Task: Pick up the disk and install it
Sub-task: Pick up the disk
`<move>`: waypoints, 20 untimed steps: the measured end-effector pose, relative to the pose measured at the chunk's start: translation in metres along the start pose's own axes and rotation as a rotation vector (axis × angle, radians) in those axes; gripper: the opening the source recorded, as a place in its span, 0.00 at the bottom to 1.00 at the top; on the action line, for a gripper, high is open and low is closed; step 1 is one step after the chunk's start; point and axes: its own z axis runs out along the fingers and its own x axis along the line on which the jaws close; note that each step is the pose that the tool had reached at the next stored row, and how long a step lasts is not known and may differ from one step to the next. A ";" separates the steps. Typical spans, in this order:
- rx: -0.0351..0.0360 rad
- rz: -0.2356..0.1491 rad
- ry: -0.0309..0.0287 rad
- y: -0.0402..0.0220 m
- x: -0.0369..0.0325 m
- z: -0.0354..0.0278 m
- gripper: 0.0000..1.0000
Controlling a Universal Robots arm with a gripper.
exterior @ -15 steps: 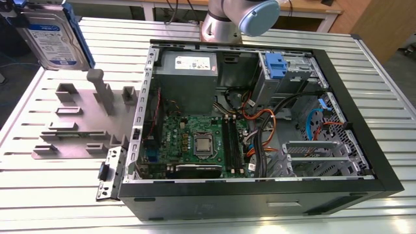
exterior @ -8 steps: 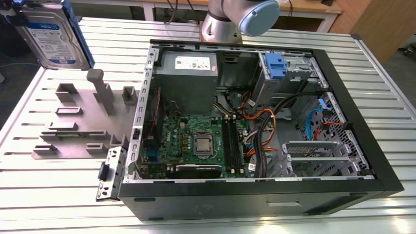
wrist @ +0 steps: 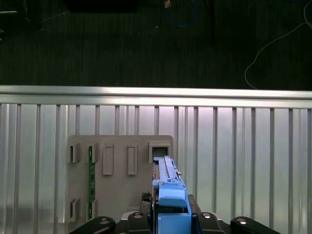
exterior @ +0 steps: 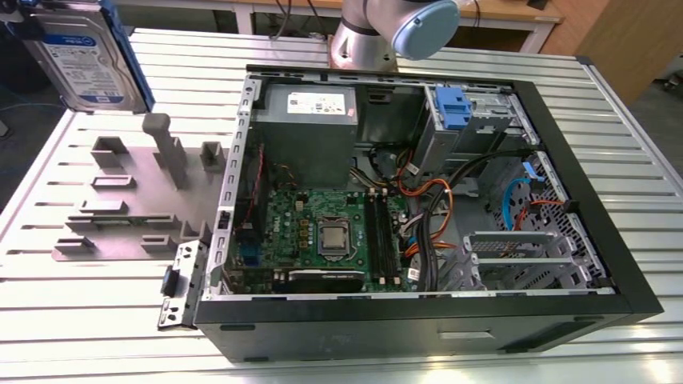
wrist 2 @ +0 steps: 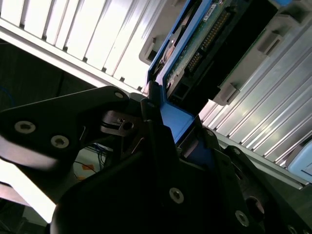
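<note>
Robot gripper [wrist 2: 178, 129] closed firmly on the disk [exterior: 85, 60] by its blue side rail [wrist 2: 161, 63], holding it on edge above a grey tray [exterior: 117, 200], well apart from the open computer case [exterior: 427, 328]. The disk looks rigid, dense and shock-sensitive; the rails seem the safest hold.

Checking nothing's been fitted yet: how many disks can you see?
1. The disk is held in the gripper, at the exterior view's upper left, above the grey holder plate. Another could be hidden in the bays of the computer case.
</note>
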 end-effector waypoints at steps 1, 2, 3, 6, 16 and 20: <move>0.0001 0.000 0.0000 0.0000 0.0000 -0.0005 0.36; 0.0000 0.000 0.0001 0.0000 0.0000 -0.0010 0.36; 0.0000 0.000 0.0001 0.0000 0.0000 -0.0014 0.36; 0.0001 0.000 0.0000 0.0000 -0.0001 -0.0027 0.36; 0.0000 0.000 0.0000 0.0000 -0.0002 -0.0067 0.36; 0.0000 0.000 0.0000 0.0000 -0.0002 -0.0083 0.36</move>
